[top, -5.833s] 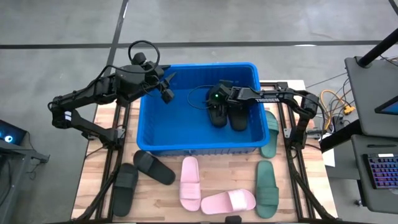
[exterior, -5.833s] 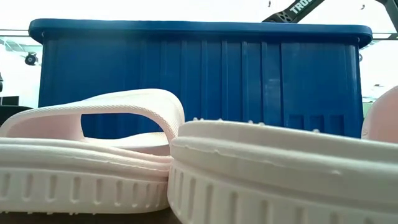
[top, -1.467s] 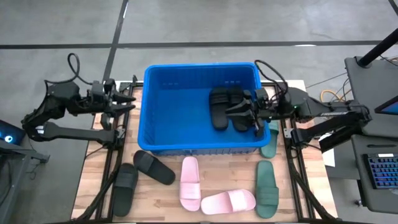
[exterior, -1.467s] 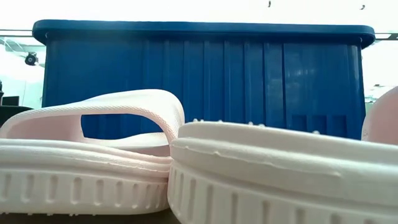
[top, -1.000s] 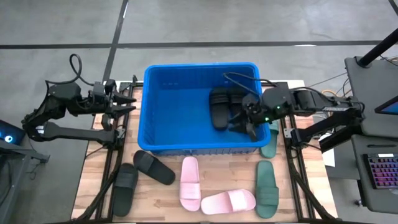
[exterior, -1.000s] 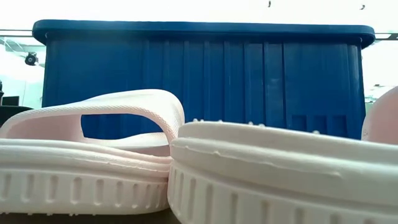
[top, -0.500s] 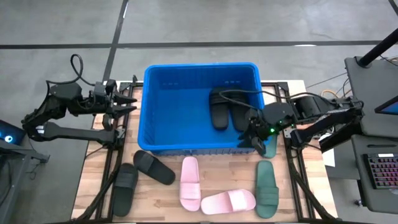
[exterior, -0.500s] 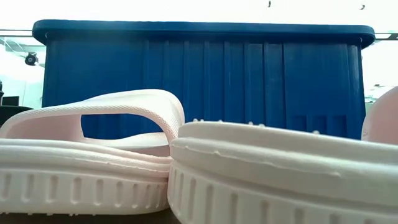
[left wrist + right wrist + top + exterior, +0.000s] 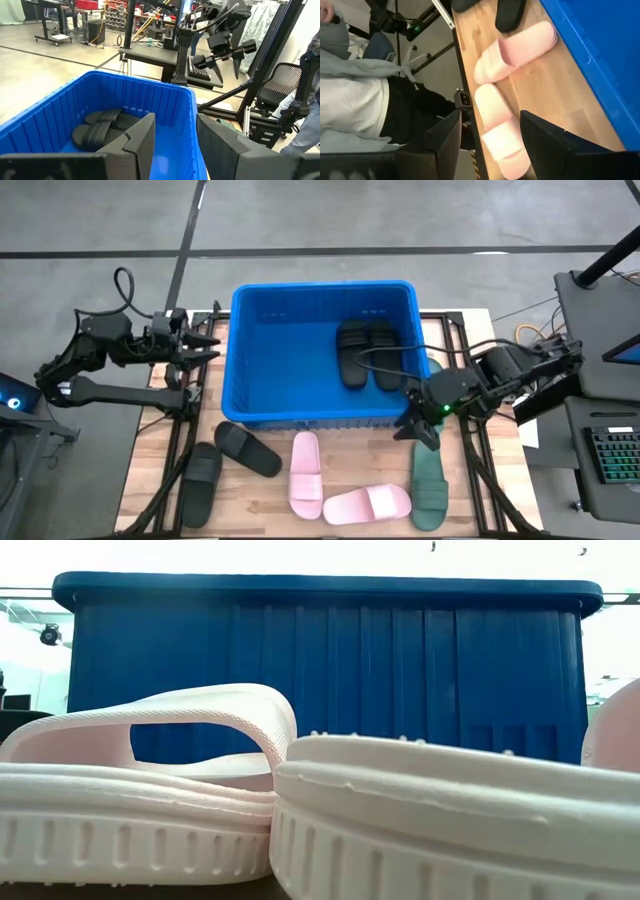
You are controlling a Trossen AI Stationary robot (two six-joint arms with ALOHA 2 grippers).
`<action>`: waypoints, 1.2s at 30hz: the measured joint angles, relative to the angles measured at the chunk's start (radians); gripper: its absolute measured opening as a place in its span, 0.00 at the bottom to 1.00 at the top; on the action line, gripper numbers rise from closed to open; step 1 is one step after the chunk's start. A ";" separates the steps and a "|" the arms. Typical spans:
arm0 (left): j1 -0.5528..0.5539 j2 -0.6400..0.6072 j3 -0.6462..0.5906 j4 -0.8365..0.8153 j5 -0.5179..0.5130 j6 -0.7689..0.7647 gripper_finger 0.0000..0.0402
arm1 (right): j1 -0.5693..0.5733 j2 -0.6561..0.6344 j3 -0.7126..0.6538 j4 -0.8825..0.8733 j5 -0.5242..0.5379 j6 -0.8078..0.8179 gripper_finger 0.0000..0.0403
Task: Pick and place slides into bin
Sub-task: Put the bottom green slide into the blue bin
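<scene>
Two black slides (image 9: 364,352) lie in the blue bin (image 9: 250,380). Six are left on the table (image 9: 160,470): two black (image 9: 225,460) at the front left, two pink (image 9: 335,485) in front of the bin, and two green (image 9: 428,480) at the right. The right claw (image 9: 418,426) hangs spread and empty near the green ones, just past the bin's front right corner. The left claw (image 9: 205,346) waits beside the bin, partly spread, holding nothing.

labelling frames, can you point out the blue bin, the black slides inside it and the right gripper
large bright blue plastic bin (image 9: 322,420): high view, near rim.
pair of black foam slides (image 9: 366,353): high view, where the two meet.
right gripper (image 9: 416,434): high view, between its open fingers.
</scene>
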 joint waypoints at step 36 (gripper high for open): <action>0.000 -0.008 -0.002 -0.012 -0.002 0.000 0.32 | 0.257 0.001 -0.182 -0.021 0.032 0.413 0.48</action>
